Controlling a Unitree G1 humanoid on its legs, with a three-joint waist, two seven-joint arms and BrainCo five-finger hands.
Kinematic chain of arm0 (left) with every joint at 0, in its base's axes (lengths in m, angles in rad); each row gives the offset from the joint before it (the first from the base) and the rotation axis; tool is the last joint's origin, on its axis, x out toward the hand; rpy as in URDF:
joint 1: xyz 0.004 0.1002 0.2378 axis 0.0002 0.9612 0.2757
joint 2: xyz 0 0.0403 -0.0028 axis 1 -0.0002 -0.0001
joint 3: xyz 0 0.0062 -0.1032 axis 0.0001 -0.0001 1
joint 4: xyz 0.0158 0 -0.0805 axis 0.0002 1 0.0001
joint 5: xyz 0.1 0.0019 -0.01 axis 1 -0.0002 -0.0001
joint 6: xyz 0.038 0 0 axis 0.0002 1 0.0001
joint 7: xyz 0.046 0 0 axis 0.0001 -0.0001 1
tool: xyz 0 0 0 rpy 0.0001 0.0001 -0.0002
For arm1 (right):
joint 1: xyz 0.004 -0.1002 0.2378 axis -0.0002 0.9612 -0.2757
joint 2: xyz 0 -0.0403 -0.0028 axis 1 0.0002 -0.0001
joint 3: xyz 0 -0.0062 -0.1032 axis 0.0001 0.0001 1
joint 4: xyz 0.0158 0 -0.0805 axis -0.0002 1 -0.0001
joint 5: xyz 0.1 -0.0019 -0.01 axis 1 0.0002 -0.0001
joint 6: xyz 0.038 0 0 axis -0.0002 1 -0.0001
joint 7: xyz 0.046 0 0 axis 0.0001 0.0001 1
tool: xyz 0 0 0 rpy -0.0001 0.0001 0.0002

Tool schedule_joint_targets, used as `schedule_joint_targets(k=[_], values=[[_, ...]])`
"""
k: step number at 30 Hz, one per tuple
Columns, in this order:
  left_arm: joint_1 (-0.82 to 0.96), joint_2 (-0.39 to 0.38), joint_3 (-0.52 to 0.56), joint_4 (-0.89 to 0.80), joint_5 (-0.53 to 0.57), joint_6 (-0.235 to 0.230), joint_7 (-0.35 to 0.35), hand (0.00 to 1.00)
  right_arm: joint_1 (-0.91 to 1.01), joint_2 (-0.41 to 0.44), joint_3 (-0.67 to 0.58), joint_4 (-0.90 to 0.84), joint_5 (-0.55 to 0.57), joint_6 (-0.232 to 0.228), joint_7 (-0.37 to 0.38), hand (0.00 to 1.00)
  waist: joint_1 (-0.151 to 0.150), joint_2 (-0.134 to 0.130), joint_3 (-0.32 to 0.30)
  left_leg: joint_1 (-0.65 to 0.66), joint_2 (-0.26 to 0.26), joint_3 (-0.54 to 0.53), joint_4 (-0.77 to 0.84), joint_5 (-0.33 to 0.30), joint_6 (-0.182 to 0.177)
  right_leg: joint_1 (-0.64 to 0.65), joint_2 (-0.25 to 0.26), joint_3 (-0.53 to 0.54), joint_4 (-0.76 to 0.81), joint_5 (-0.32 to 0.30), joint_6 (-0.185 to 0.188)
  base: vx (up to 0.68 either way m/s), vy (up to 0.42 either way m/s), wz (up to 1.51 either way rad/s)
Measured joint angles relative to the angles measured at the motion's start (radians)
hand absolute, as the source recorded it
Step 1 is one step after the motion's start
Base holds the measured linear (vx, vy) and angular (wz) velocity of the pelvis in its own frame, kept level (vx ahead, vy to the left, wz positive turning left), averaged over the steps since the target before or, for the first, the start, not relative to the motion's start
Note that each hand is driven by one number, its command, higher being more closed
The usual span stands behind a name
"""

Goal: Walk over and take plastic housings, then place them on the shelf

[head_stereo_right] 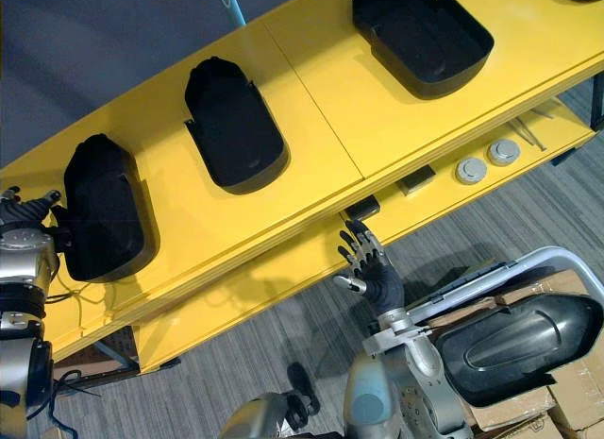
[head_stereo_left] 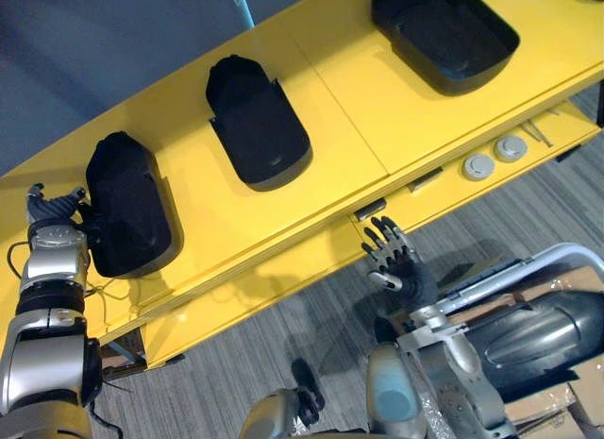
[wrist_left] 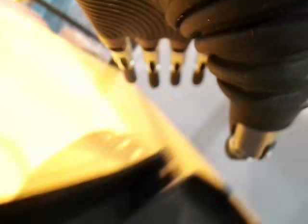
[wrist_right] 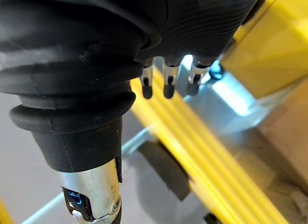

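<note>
At the left edge of the frame, my left hand [head_stereo_left: 55,208] sits just beside the leftmost housing [head_stereo_left: 127,203] on the yellow shelf [head_stereo_left: 359,109] — fingers straight, holding nothing. That housing's long axis runs up the frame. My right hand [head_stereo_left: 394,260], spread and empty at lower centre, is nearer the housing at lower right [head_stereo_right: 514,349] — cut off by the frame edge. Whether the left fingertips touch the shell: cannot tell.

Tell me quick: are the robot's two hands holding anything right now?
Left hand: open, empty, beside the leftmost black plastic housing on the yellow shelf.
Right hand: open, fingers spread, empty, in front of the shelf.
</note>
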Motion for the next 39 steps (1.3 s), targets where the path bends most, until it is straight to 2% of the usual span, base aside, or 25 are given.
schedule_joint_targets(k=[3, 5, 8, 9, 12, 13, 14, 15, 16, 18, 20, 21, 23, 26, 30, 33, 39], values=[[-0.072, 0.038, -0.010, -0.026, 0.013, -0.029, 0.038, 0.00, 0.004, 0.012, 0.001, 0.030, 0.000, -0.005, 0.009, 0.00, -0.004, -0.001, -0.001, 0.002, 0.003, -0.012, 0.001, 0.000, 0.001, 0.025, 0.000, -0.011, -0.033, 0.017, 0.002, -0.01, 0.008, 0.08], [-0.112, 0.057, -0.024, -0.062, 0.030, -0.066, 0.056, 0.00, 0.008, 0.023, 0.002, 0.053, 0.000, -0.013, 0.010, 0.00, -0.006, -0.003, -0.002, 0.016, 0.007, -0.021, -0.001, 0.000, 0.001, 0.054, 0.001, -0.028, -0.054, 0.023, 0.001, 0.02, -0.001, 0.12], [-0.152, 0.078, -0.051, -0.123, 0.043, -0.152, 0.074, 0.00, 0.003, 0.038, 0.016, 0.066, -0.003, -0.047, 0.011, 0.00, -0.001, -0.007, -0.014, 0.040, 0.012, -0.033, -0.007, 0.000, 0.000, 0.097, 0.004, -0.045, -0.081, 0.024, 0.000, 0.04, -0.009, 0.12], [-0.168, 0.078, -0.062, -0.157, 0.039, -0.201, 0.073, 0.00, 0.001, 0.045, 0.030, 0.070, -0.012, -0.067, 0.010, 0.00, -0.001, -0.010, -0.036, 0.040, 0.015, -0.047, -0.013, 0.000, 0.000, 0.109, 0.006, -0.060, -0.094, 0.025, -0.001, 0.05, -0.021, 0.18], [-0.163, 0.077, -0.086, -0.256, 0.003, -0.278, 0.070, 0.00, -0.015, 0.053, 0.060, 0.077, -0.050, -0.090, 0.006, 0.00, 0.013, -0.027, -0.069, 0.065, 0.019, -0.048, -0.023, 0.000, 0.000, 0.141, 0.011, -0.066, -0.116, 0.028, -0.003, 0.07, -0.012, 0.05], [-0.144, 0.073, -0.086, -0.350, -0.012, -0.316, 0.063, 0.00, -0.024, 0.058, 0.075, 0.077, -0.062, -0.105, 0.001, 0.00, 0.019, -0.037, -0.091, 0.072, 0.020, -0.051, -0.023, 0.000, 0.000, 0.158, 0.010, -0.073, -0.132, 0.029, -0.003, 0.07, 0.002, 0.09], [-0.114, 0.067, -0.081, -0.445, -0.010, -0.332, 0.059, 0.00, -0.025, 0.065, 0.081, 0.076, -0.083, -0.115, 0.000, 0.00, 0.021, -0.043, -0.113, 0.073, 0.020, -0.054, -0.028, 0.000, 0.000, 0.166, 0.011, -0.084, -0.142, 0.033, -0.004, 0.09, 0.009, 0.11], [-0.053, 0.057, -0.063, -0.581, -0.006, -0.352, 0.059, 1.00, -0.025, 0.071, 0.089, 0.071, -0.112, -0.115, -0.010, 0.00, 0.027, -0.048, -0.144, 0.081, 0.019, -0.057, -0.042, 0.001, 0.001, 0.173, 0.011, -0.088, -0.151, 0.033, -0.004, 0.11, 0.019, 0.13], [0.025, 0.009, -0.016, -0.710, -0.006, -0.372, 0.057, 1.00, -0.025, 0.071, 0.090, 0.064, -0.141, -0.115, -0.029, 0.00, 0.032, -0.048, -0.155, 0.109, 0.018, -0.063, -0.056, 0.001, 0.001, 0.206, 0.011, -0.099, -0.165, 0.033, -0.003, 0.10, 0.025, 0.18], [0.152, -0.080, 0.044, -0.859, -0.013, -0.389, 0.050, 1.00, -0.022, 0.078, 0.091, 0.063, -0.168, -0.114, -0.055, 0.00, 0.036, -0.045, -0.178, 0.125, 0.015, -0.079, -0.061, 0.001, 0.001, 0.245, 0.007, -0.118, -0.184, 0.033, -0.003, 0.05, 0.016, 0.23], [0.398, -0.237, 0.097, -1.052, -0.030, -0.393, 0.010, 1.00, -0.022, 0.088, 0.088, 0.058, -0.197, -0.113, -0.091, 0.00, 0.063, -0.043, -0.232, 0.125, 0.016, -0.108, -0.073, 0.001, 0.001, 0.261, 0.007, -0.153, -0.206, 0.033, -0.003, 0.05, -0.006, 0.36], [0.461, -0.280, 0.104, -1.087, -0.030, -0.394, -0.005, 1.00, -0.023, 0.092, 0.084, 0.055, -0.198, -0.112, -0.096, 0.00, 0.066, -0.045, -0.233, 0.127, 0.016, -0.115, -0.072, 0.001, 0.001, 0.273, 0.008, -0.166, -0.212, 0.033, -0.003, 0.02, -0.032, 0.42], [0.721, -0.458, 0.103, -1.197, -0.046, -0.402, -0.094, 1.00, -0.008, 0.108, 0.071, 0.053, -0.198, -0.105, -0.110, 0.00, 0.097, -0.060, -0.241, 0.140, 0.016, -0.132, -0.075, 0.002, -0.001, 0.305, 0.011, -0.188, -0.231, 0.034, -0.002, -0.03, -0.043, 0.30], [0.955, -0.609, 0.032, -1.265, -0.096, -0.412, -0.177, 1.00, 0.029, 0.153, 0.054, 0.054, -0.199, -0.102, -0.115, 0.00, 0.138, -0.082, -0.252, 0.138, 0.011, -0.164, -0.092, 0.013, -0.010, 0.324, 0.008, -0.219, -0.254, 0.039, 0.000, -0.05, -0.025, 0.29], [1.113, -0.699, -0.097, -1.271, -0.107, -0.405, -0.264, 1.00, 0.066, 0.206, 0.050, 0.064, -0.199, -0.101, -0.131, 0.00, 0.152, -0.099, -0.259, 0.120, 0.006, -0.184, -0.106, 0.027, -0.011, 0.325, 0.005, -0.244, -0.277, 0.048, -0.002, -0.03, -0.014, 0.17], [1.118, -0.700, -0.119, -1.242, -0.095, -0.407, -0.291, 1.00, 0.075, 0.205, 0.051, 0.094, -0.199, -0.102, -0.138, 0.00, 0.152, -0.102, -0.261, 0.121, 0.006, -0.183, -0.120, 0.037, -0.011, 0.323, 0.006, -0.246, -0.283, 0.058, -0.003, 0.00, -0.004, 0.02], [1.075, -0.693, -0.132, -1.128, -0.065, -0.433, -0.296, 1.00, 0.088, 0.190, 0.077, 0.160, -0.198, -0.104, -0.171, 0.00, 0.150, -0.120, -0.271, 0.121, 0.006, -0.181, -0.130, 0.042, -0.012, 0.320, 0.007, -0.246, -0.288, 0.060, -0.003, 0.00, 0.000, 0.00]])
